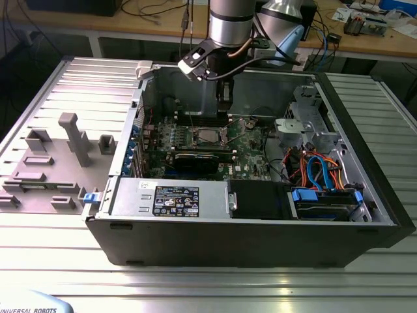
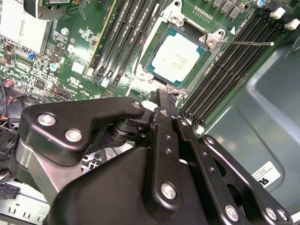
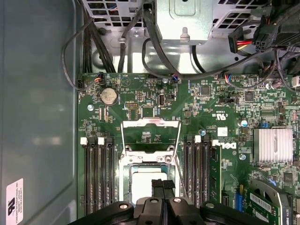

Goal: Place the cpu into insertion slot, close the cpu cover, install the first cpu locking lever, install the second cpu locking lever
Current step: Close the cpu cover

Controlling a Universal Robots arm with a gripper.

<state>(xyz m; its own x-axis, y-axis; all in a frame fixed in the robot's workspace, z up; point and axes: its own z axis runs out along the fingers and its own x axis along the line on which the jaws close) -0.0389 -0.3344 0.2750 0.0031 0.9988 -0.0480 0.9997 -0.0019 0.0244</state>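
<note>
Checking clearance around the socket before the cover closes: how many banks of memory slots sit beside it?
2. One bank on one side of the insertion slot, the other bank on the opposite side; the gripper hides their ends.

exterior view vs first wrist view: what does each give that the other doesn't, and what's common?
Exterior view adds: the whole open computer case, its labelled power supply, the blue cables, and the grey fixture on the table at the exterior view's left.
First wrist view adds: the coin cell, the finned heatsink, and the cpu cover swung open off the chip.
Both: the green motherboard, the cpu seated in the insertion slot, and the gripper right over it.
</note>
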